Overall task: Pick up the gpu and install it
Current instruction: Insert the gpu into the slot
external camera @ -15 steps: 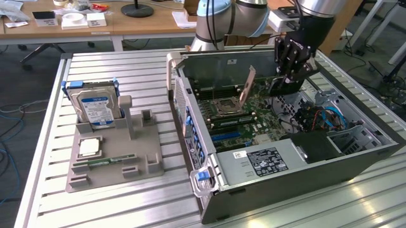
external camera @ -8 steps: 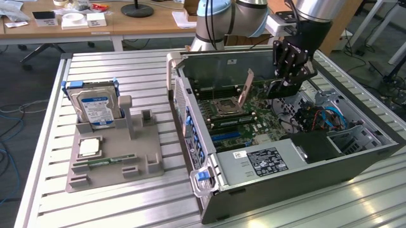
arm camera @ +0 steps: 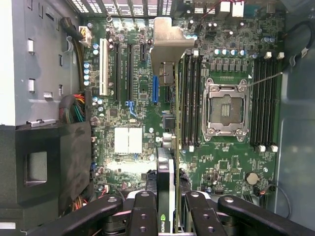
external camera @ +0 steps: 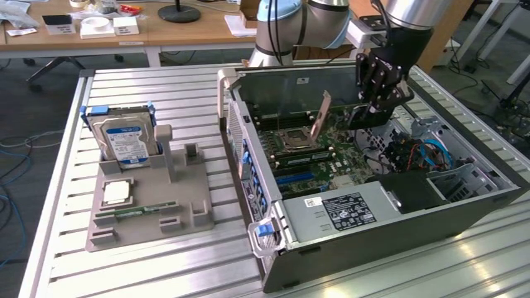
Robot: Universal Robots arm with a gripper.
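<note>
My gripper (external camera: 364, 117) hangs inside the open computer case (external camera: 273, 186), over the green motherboard (external camera: 319, 164). It is shut on the gpu (external camera: 324, 112), a thin card held on edge with its brownish face and metal bracket pointing to the exterior view's left. In the wrist view the gpu (arm camera: 166, 172) runs edge-on between my two black fingers (arm camera: 142, 216), its silver bracket (arm camera: 167, 44) at the far end. It hovers above the motherboard (arm camera: 133, 103), over the zone between the expansion slots (arm camera: 123, 69) and the memory slots (arm camera: 189, 98). I cannot tell whether it touches a slot.
The empty CPU socket (arm camera: 224, 108) sits beside the memory slots. A grey power supply (external camera: 348, 208) and cable bundle (external camera: 422, 152) fill the case's near and right parts. On the slatted table, a grey holder tray (external camera: 149, 205) carries a blue-labelled hard drive (external camera: 126, 139), a processor chip and a memory stick.
</note>
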